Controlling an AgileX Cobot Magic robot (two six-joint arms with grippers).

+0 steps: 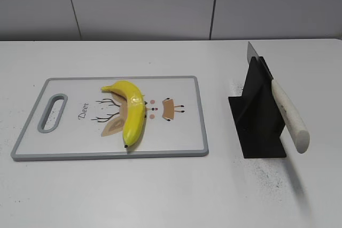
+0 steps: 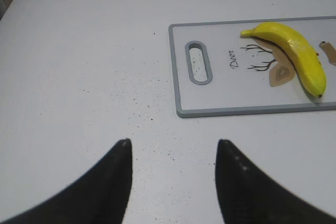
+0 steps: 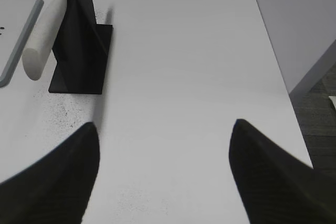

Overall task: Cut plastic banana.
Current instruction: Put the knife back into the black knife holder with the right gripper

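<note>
Ext. view: no arm or pincer in frame. Plastic banana (image 1: pixel 130 111) lies on the cutting board (image 1: pixel 176 132), roughly mid-board, stem end toward the wall, tip near the front edge. Board has a slot handle at its left end. Right of the board & apart from it, a black knife stand (image 1: pixel 255 116) holds the knife (image 1: pixel 286 111) tilted, white handle down toward the front, blade tip up.

L wrist view: left pincer (image 2: pixel 173 148) open, both fingers (image 2: pixel 107 182) apart w/ bare white table (image 2: pixel 79 66) between them, holding nothing. Board sits ahead & to the right of the pincer, well apart; banana on the board's far right part.

R wrist view: right pincer (image 3: pixel 163 129) wide open, empty, fingers (image 3: pixel 268 177) spread over the table. Stand w/ knife is ahead & to the left, near the left finger, not touching. Board corner just shows at the left edge beyond the stand.
</note>
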